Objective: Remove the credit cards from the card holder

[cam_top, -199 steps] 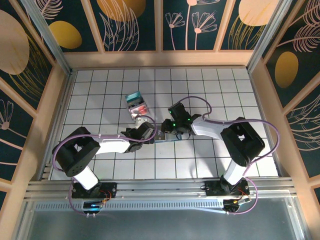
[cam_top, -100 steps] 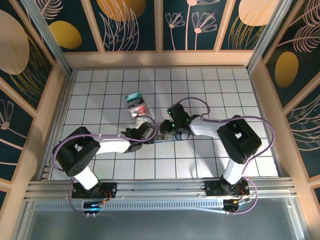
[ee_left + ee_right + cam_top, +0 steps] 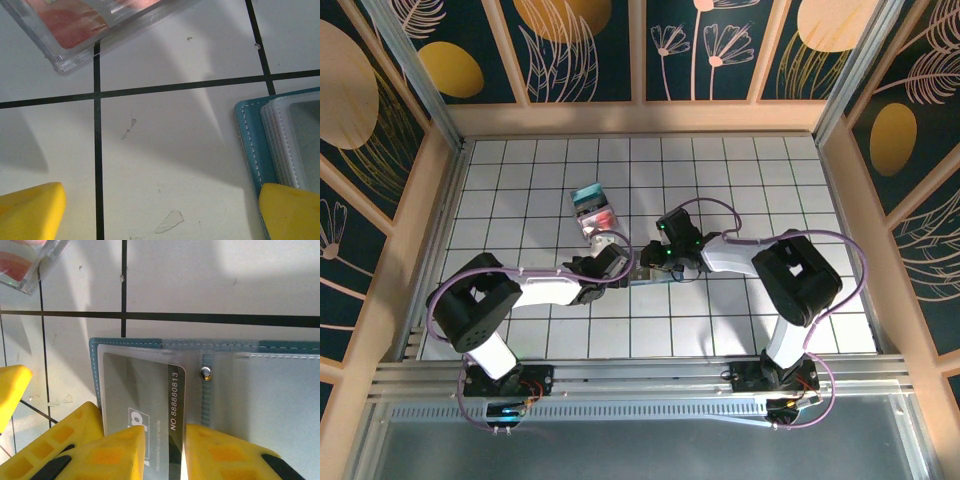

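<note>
Card holder [image 3: 655, 277] lies open and flat on the white tiled table [image 3: 740, 170], in the middle, between the two arms. Its teal edge and clear pockets face up, and its long axis runs side to side in the right wrist view.

One dark grey card [image 3: 145, 390], printed with a number, sits in the left pocket. Its long axis points straight back at the right gripper [image 3: 165, 440]. That gripper's jaws are narrow and straddle the card's numbered edge strip. Can't tell if they actually clamp it or just press down.

Left gripper [image 3: 160, 215] is spread wide. One yellow finger is over the holder's left-end corner, the other over bare tile. It looks like it is pinning the holder, though contact isn't certain.

A clear plastic box, teal and red-pink, lies further up the table, near but apart from the holder.

The right arm is the one on the card, so the next move is probably to draw it back along its long axis while the left holds the holder. The risk is that the holder drags along.
</note>
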`<state>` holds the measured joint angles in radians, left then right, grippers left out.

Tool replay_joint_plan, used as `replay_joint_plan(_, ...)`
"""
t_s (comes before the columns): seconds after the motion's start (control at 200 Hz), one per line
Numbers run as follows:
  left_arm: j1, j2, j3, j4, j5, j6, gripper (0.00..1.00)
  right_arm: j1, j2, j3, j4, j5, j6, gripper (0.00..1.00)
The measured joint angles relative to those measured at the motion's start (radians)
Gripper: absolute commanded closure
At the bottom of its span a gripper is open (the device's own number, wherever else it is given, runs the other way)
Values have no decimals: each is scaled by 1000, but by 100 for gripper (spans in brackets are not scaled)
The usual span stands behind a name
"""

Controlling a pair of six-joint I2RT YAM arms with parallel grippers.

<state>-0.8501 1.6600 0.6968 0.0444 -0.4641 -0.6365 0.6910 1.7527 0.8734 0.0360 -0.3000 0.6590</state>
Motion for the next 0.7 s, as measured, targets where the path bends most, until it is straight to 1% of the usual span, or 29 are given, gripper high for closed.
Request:
replay_joint_plan(0.475,0,4,3,-1,9,-5,1,-23,-58,-68,74,-66,7,75)
replay_joint_plan(0.701,0,4,4,-1,11,-5,1,-35,-62,-103,131,-106,30,75)
